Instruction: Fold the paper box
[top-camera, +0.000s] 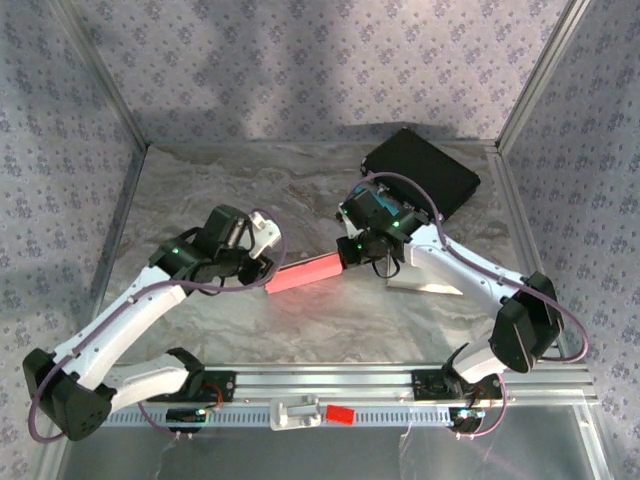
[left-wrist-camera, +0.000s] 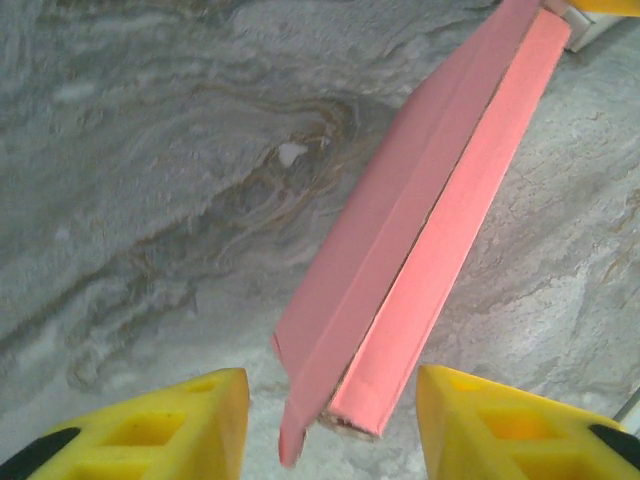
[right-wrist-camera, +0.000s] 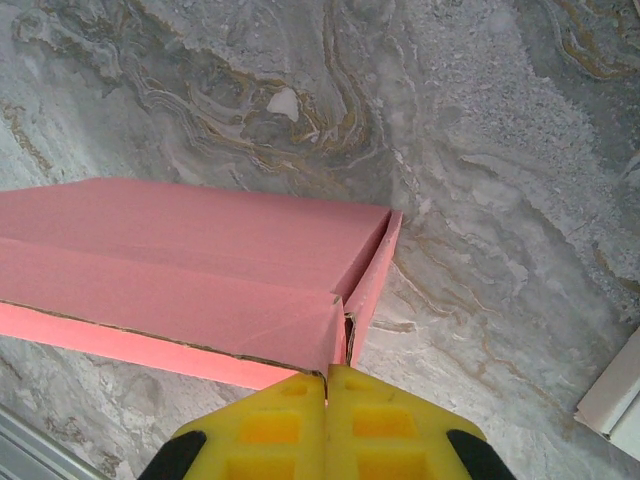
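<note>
Left of centre: left gripper (top-camera: 267, 240) over the marble table (top-camera: 200, 180), fingers spread. In the wrist view its yellow fingertips (left-wrist-camera: 200, 420) stand either side of the box's left end, with a gap on both sides and no contact.

Centre: paper box (top-camera: 305, 272), pink and long, spans between the two grippers. One long flap stands loose along its side. Resting on the table or lifted off it: cannot tell.

Just right of centre: right gripper (top-camera: 350, 252), fingers pressed together, pinching the thin card edge at the box's right end.

Far right corner: black flat case (top-camera: 420, 172), well apart from the box.
</note>
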